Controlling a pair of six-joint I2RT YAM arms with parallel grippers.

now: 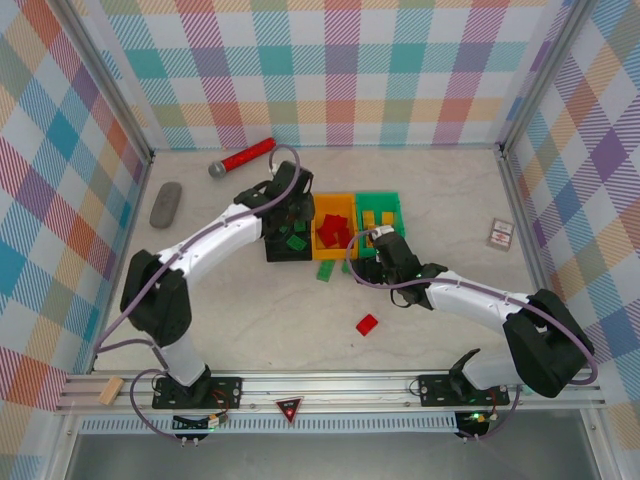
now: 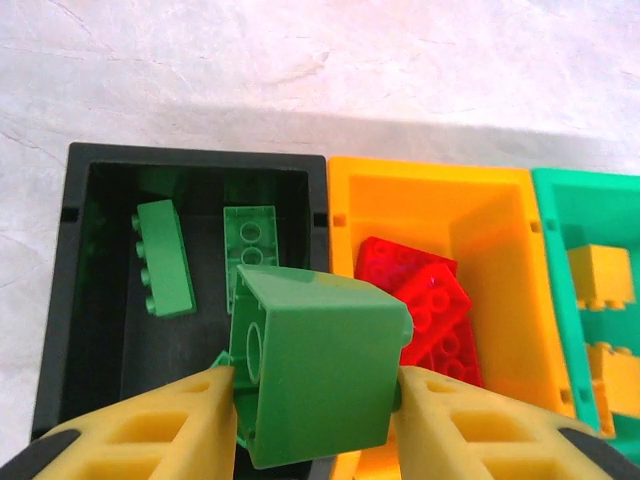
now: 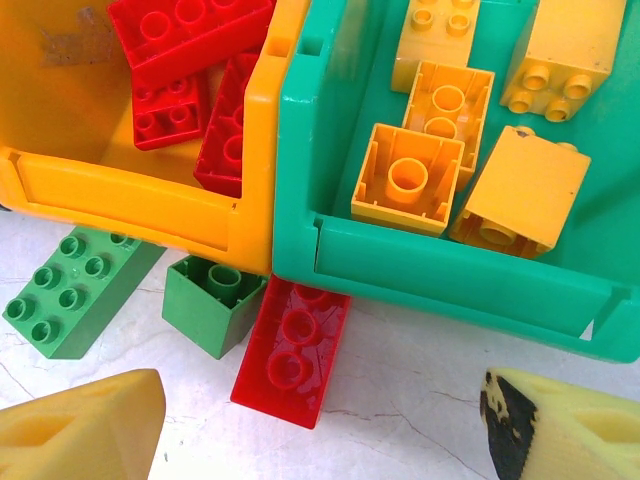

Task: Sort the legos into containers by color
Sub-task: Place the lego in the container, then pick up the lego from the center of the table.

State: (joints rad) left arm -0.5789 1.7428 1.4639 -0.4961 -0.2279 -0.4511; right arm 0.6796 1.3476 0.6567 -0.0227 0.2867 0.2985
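My left gripper (image 2: 315, 400) is shut on a green lego (image 2: 320, 365), which hangs over the right side of the black container (image 2: 190, 155). At least three green legos (image 2: 165, 258) lie inside that bin. The orange container (image 2: 430, 175) holds red legos (image 2: 425, 305), and the green container (image 2: 545, 250) holds yellow-orange legos (image 2: 600, 275). My right gripper (image 3: 320, 430) stands open just above a red lego (image 3: 292, 350) that lies upside down on the table against the green container's front wall (image 3: 450, 270). Beside it are a small green lego (image 3: 213, 305) and a long green lego (image 3: 75, 290).
Another red lego (image 1: 367, 324) lies alone on the table nearer the arm bases. A red-handled microphone (image 1: 243, 157) and a grey remote (image 1: 166, 204) sit at the back left. A small card-like item (image 1: 500, 234) lies at the right.
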